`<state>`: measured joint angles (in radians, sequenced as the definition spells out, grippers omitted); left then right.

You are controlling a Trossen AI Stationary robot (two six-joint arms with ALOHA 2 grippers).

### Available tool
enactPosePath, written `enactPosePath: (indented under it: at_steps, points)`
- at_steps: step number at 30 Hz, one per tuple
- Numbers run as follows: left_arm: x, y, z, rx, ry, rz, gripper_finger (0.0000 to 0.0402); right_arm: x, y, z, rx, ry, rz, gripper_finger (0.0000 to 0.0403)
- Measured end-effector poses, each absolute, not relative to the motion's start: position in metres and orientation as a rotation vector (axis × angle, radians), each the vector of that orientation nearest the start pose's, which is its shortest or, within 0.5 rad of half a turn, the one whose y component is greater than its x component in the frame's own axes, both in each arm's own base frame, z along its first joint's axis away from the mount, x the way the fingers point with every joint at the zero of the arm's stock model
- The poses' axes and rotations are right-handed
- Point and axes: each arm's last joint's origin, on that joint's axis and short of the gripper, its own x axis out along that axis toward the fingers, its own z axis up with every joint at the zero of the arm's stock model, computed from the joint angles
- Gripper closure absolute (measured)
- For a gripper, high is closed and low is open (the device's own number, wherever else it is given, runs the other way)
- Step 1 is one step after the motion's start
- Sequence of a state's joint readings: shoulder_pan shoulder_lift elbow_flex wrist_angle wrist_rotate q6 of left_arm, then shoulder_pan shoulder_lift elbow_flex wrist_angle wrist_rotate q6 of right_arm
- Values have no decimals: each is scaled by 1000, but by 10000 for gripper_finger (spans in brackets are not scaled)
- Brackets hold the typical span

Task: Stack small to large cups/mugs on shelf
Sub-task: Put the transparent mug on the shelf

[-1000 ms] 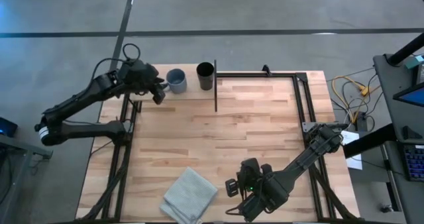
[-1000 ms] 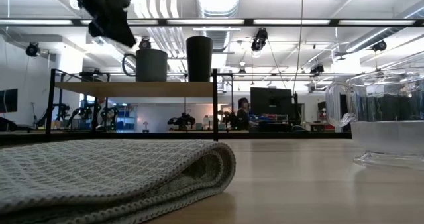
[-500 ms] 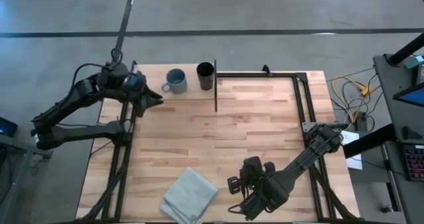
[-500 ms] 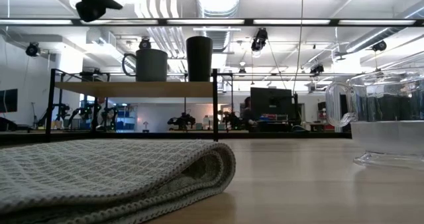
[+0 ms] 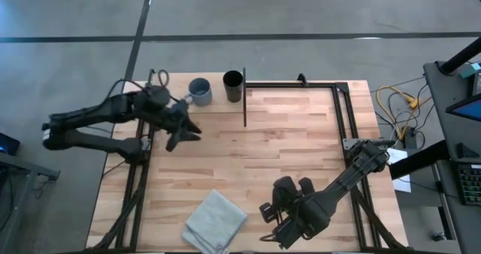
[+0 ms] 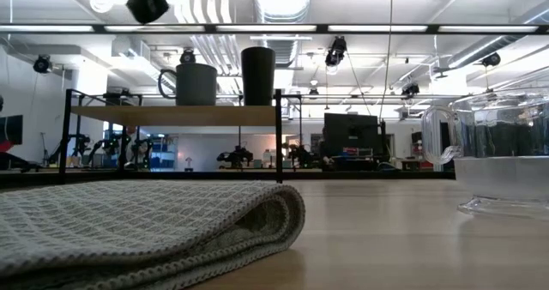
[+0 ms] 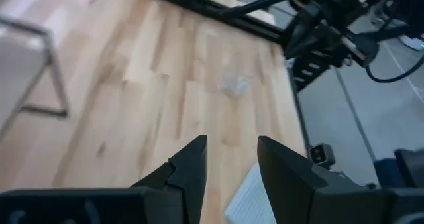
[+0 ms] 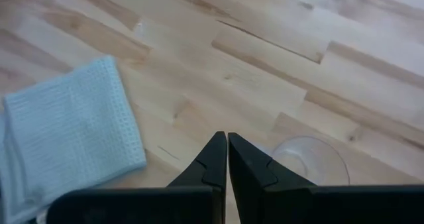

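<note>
We have the mug [image 5: 199, 91] and the black cup [image 5: 233, 86] standing side by side on the shelf [image 6: 176, 115] at the table's twelve o'clock edge, the mug to the black cup's nine o'clock. The glass cup [image 8: 311, 159] sits on the table [image 5: 285, 141] toward five o'clock, under our right gripper [image 8: 227, 159], whose fingers are pressed together and empty. Our left gripper [image 7: 230, 161] hangs with fingers parted and empty, at the mug's seven o'clock. We judge the glass is the step left: grasp it, then carry it to the shelf beside the mug.
</note>
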<state>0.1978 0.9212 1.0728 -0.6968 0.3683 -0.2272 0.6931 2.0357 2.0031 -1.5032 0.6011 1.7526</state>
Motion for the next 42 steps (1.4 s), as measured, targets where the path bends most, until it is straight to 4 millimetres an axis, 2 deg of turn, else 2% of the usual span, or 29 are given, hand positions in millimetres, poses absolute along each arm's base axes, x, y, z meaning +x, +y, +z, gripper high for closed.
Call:
enactPosePath:
  at_steps: [4,9,14,18,24,30,36,42]
  points:
    - [196,18,356,-356,537,-157,282,314,231,308,628,880,-844,394]
    - [213,14,348,-353,573,-185,282,320,222,306,707,1161,-783,383]
    - [220,11,342,-354,604,-200,282,325,213,303,671,1247,-746,357]
    - [220,10,343,-352,596,-203,282,323,205,300,672,1353,-783,332]
    - [219,8,346,-343,572,-215,282,324,207,295,680,1365,-782,306]
    - [231,1,332,-340,611,-244,282,320,210,289,656,1382,-791,305]
    - [252,-15,313,-311,569,-306,282,313,219,286,672,1375,-817,305]
    - [282,-36,291,-289,492,-346,282,304,233,283,691,1364,-835,305]
